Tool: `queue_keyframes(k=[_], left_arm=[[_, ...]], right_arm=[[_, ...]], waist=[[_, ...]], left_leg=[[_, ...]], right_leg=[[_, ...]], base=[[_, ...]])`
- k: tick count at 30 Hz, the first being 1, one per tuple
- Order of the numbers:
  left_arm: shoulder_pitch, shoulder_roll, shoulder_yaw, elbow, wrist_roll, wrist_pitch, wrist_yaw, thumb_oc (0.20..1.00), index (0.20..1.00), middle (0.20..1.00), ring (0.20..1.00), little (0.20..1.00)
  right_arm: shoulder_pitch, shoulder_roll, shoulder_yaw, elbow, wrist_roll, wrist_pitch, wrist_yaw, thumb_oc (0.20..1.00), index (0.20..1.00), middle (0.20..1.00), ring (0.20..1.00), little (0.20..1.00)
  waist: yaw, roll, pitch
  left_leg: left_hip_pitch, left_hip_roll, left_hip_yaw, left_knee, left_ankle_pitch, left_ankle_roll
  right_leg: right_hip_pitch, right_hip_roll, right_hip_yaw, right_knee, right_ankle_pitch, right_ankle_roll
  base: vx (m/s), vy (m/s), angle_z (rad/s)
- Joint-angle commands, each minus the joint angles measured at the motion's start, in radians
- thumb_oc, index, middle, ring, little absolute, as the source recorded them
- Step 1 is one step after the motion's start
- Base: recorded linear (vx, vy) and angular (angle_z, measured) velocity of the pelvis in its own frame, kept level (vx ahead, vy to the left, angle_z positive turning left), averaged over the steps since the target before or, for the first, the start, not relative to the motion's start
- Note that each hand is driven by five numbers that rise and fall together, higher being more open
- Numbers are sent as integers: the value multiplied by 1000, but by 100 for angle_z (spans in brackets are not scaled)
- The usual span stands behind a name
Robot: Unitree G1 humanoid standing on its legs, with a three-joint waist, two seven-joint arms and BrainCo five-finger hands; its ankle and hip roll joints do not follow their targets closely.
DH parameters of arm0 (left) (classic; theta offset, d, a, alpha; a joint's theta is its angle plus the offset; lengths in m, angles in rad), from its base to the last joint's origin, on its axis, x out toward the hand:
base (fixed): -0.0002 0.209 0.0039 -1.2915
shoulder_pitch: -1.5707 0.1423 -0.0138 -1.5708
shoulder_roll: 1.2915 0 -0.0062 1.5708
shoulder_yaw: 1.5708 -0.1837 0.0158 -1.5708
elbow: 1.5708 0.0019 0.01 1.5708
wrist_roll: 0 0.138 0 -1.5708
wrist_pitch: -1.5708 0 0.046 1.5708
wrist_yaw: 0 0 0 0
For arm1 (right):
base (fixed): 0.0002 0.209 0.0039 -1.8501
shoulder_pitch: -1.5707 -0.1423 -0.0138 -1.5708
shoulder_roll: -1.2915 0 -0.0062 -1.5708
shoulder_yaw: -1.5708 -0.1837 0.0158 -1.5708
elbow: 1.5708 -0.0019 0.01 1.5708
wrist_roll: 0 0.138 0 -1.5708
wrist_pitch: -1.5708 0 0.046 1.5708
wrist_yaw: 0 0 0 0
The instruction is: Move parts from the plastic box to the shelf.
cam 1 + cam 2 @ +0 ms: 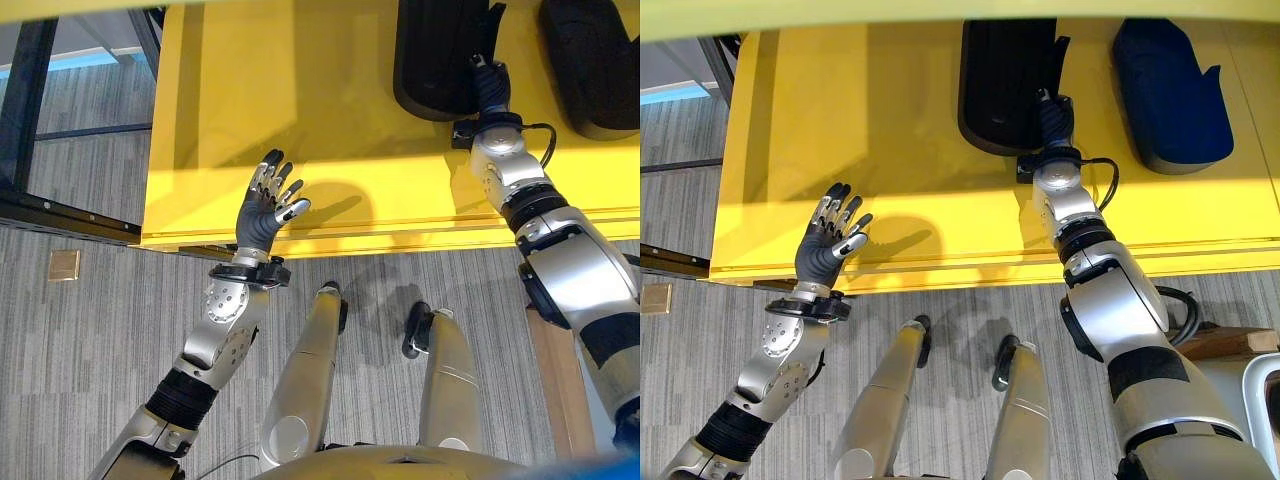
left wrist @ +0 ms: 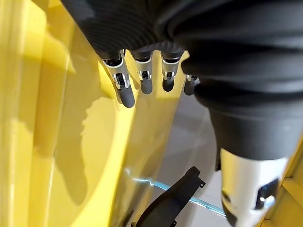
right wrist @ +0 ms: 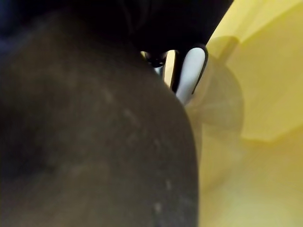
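Note:
A yellow shelf [image 1: 920,120] lies before me. On it at the back rests a long black part [image 1: 995,80], and my right hand [image 1: 1052,118] is on that part's right edge. In the right wrist view the dark part [image 3: 94,142] sits against the palm, with a silver finger [image 3: 191,75] curled past it. A second dark part [image 1: 1170,90] lies further right on the shelf, untouched. My left hand [image 1: 265,210] hovers over the shelf's front left with its fingers [image 2: 125,90] straight and spread, holding nothing.
The shelf's front edge [image 1: 350,240] runs across the view, with grey carpet below it. A dark metal frame [image 1: 30,120] stands at the far left, near a small tan square [image 1: 64,265] on the floor. A wooden piece [image 1: 1230,342] and a white container corner [image 1: 1265,395] are at lower right.

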State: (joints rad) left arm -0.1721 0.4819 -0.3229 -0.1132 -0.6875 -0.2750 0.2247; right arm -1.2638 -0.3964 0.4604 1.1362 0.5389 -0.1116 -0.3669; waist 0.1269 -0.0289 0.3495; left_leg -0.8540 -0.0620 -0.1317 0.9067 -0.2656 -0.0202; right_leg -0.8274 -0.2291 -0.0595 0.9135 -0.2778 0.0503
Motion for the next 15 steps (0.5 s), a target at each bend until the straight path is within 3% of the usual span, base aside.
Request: queue_keyframes(k=[1, 15], left_arm=[[13, -2, -15, -10, -8, -21, -1, 1000, 1000, 1000, 1000, 1000], [31, -9, 9, -12, -3, -29, -6, 1000, 1000, 1000, 1000, 1000]], right_arm=[[-49, -11, 23, 56, -34, 11, 6, 200, 200, 200, 200, 200], [-31, -97, 38, 72, -94, 17, 19, 200, 200, 200, 200, 200]], waist=[[16, 9, 29], [-4, -3, 39]], left_leg=[[2, 8, -17, -48, -13, 15], [3, 18, -13, -73, 6, 8]], right_leg=[[26, 13, 17, -41, -28, -33], [28, 14, 17, -64, -4, -31]], base=[[0, 0, 0], [0, 0, 0]])
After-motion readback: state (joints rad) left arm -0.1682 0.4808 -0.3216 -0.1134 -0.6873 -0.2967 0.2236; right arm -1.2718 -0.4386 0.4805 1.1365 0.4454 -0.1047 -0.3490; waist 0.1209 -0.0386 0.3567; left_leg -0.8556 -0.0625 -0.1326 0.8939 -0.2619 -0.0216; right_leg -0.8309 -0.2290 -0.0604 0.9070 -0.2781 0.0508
